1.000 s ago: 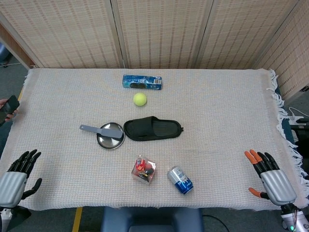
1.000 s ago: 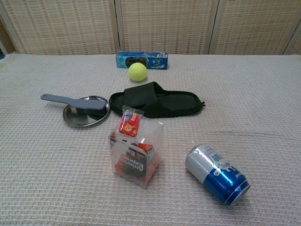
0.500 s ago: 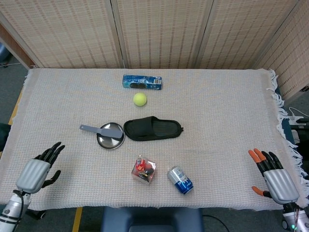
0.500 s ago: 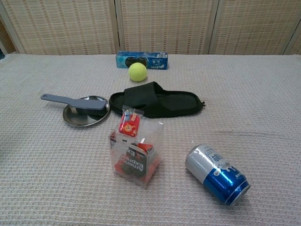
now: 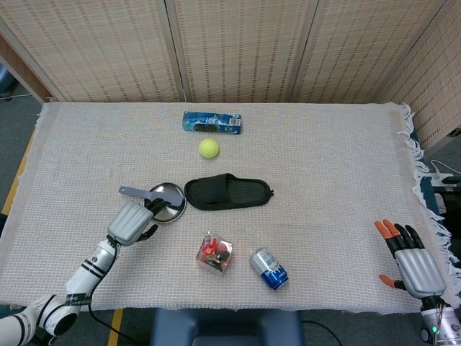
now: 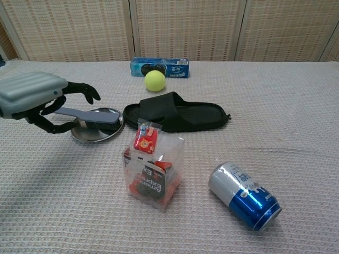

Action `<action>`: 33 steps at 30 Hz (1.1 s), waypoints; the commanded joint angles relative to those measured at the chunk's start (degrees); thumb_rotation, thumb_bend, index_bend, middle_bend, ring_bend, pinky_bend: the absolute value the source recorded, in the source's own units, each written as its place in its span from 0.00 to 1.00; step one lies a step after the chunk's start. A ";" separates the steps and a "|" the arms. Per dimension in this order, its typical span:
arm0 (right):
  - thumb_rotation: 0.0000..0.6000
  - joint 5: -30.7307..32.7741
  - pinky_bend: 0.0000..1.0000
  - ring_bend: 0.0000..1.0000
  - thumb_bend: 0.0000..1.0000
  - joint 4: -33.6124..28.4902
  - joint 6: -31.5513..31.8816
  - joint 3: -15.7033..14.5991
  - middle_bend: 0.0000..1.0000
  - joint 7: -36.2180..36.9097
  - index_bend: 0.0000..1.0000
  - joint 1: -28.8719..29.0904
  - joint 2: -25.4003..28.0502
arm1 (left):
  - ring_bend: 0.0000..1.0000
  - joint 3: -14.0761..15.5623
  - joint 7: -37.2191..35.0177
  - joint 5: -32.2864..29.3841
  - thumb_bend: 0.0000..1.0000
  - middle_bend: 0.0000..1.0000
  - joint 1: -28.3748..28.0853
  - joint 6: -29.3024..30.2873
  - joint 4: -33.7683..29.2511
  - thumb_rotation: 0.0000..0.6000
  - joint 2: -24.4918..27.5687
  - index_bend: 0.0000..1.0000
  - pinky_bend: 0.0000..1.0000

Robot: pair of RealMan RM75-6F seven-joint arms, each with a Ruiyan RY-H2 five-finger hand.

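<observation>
The left hand [image 6: 32, 98] hovers at the left of the chest view, its dark fingers [image 6: 79, 89] curled loosely over the handle of the grey brush [image 6: 87, 116], gripping nothing that can be seen; whether a fingertip touches the handle cannot be told. The brush lies across the round metal dish [image 6: 106, 131], left of centre in both views. The right hand [image 5: 412, 261] sits at the lower right corner of the head view, over the cloth near its right edge, fingers spread, holding nothing.

Nearest the bottom of the frame lie the blue can [image 6: 244, 196] on its side and, to its left, a clear bag of snacks [image 6: 153, 172] standing upright. Behind these, just right of the dish, lies the black slipper [image 6: 177, 114]. Further up sits the tennis ball [image 6: 154, 80], almost against the blue box [image 6: 160, 67]. Nothing stands between the left hand and the brush.

Half a second ago the left hand was low at the left edge of the head view; it has come up to the dish. The right hand has barely shifted; the objects lie as before.

A pale woven cloth [image 5: 338, 166] covers the tabletop; woven reed screens [image 5: 238, 43] close the top of the frame.
</observation>
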 commanded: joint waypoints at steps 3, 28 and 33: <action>1.00 0.20 0.00 0.00 0.00 -0.18 -0.08 -0.06 0.00 -0.17 0.00 -0.10 0.16 | 0.82 -0.95 1.20 -3.20 0.39 0.18 -4.30 -4.49 7.44 1.00 -5.35 0.21 1.00; 1.00 2.02 0.00 0.00 0.00 -0.53 -1.15 0.20 0.00 -0.92 0.00 -0.22 0.79 | 0.82 1.08 -2.34 -6.96 0.39 0.28 -10.50 -8.30 27.31 1.00 -13.51 0.25 1.00; 1.00 2.02 0.00 0.00 0.00 -0.72 -1.58 0.03 0.00 -0.84 0.00 -0.14 0.89 | 0.82 1.36 -2.76 -7.24 0.39 0.33 -10.73 -7.62 28.74 1.00 -14.31 0.31 1.00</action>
